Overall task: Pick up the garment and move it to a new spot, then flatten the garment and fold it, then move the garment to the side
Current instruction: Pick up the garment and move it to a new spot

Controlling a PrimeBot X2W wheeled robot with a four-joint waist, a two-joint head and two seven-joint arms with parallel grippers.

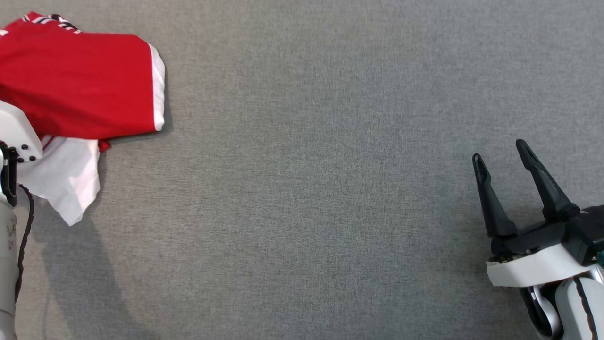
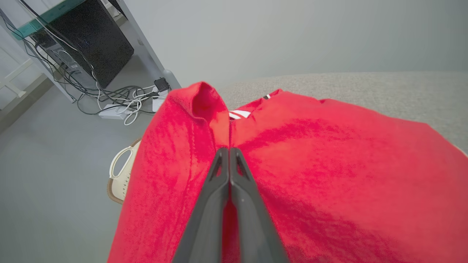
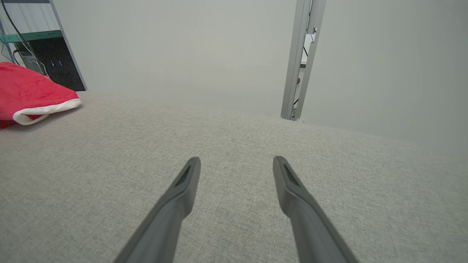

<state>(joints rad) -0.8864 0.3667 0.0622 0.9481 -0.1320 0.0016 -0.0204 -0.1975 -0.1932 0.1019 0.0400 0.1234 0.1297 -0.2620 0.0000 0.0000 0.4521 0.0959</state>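
White shells [image 1: 533,267], long dark tapered fingers [image 1: 490,205]

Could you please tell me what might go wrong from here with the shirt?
The left pincer is shut on just a pinch of the red shirt; it could slip, or drag one layer and bunch it.
The shirt lies by the grey table's edge and may slide off.
The open right pincer is too far away to help.

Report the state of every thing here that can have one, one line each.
garment, bunched and unflattened at the left of the table, one fold pinched up.
left gripper, fingers shut on the garment.
right gripper, fingers open, holding nothing, over bare table.
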